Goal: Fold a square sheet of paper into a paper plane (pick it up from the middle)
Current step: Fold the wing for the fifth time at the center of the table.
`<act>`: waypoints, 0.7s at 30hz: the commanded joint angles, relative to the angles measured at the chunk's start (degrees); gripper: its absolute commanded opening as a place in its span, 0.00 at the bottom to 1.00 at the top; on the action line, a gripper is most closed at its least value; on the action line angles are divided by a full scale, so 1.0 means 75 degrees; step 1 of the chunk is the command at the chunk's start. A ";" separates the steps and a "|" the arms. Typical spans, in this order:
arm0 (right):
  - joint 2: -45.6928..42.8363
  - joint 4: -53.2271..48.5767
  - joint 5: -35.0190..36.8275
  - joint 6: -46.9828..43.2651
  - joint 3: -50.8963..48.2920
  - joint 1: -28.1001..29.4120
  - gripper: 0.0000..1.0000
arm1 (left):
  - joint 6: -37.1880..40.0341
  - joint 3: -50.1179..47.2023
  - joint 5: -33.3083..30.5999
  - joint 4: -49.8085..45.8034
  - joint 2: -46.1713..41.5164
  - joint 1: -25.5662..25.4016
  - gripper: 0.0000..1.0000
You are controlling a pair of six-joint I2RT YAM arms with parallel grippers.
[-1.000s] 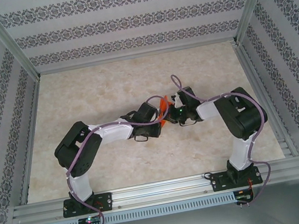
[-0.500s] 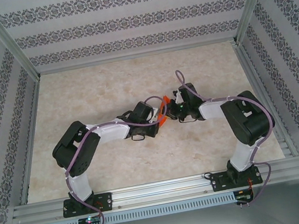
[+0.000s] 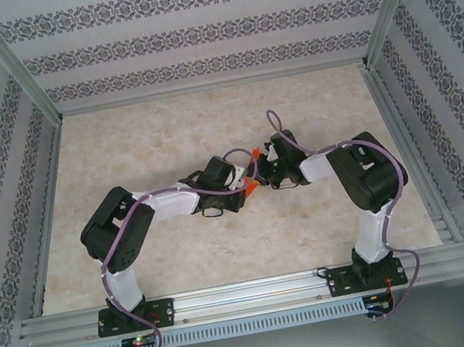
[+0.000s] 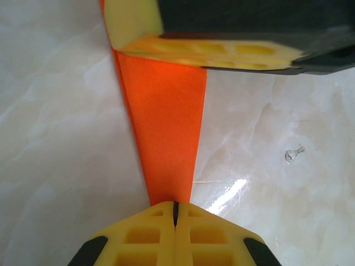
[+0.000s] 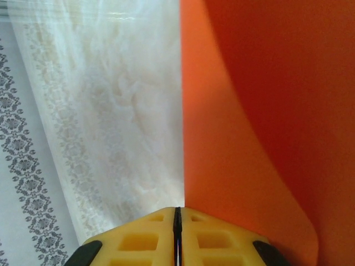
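Note:
The orange-red sheet of paper [image 3: 254, 173] hangs folded above the middle of the table, between both grippers. In the left wrist view it is a narrow tapering strip [image 4: 166, 122] that runs from my left gripper [image 4: 175, 206], shut on its near end, up to the right gripper's yellow fingers [image 4: 211, 51] at its far end. In the right wrist view my right gripper [image 5: 177, 213] is slightly open at the paper's edge, and the curved sheet [image 5: 260, 127] covers the right half. From above, the left gripper [image 3: 245, 182] and right gripper [image 3: 264, 166] almost touch.
The pale marble tabletop [image 3: 163, 132] lies under both arms. Aluminium frame rails [image 3: 235, 296] run along the near edge and sides, with patterned walls [image 3: 190, 29] behind. Purple cables loop over both arms.
The right wrist has shifted a little toward the far side with the paper still between the grippers. The right elbow swung outward and came back. Less orange shows from above.

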 commanded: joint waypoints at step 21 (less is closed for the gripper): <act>0.1145 -0.3504 0.1935 -0.1799 0.2511 -0.0646 0.09 | 0.0489 -0.0623 -0.0081 -0.1500 0.0640 0.0373 0.04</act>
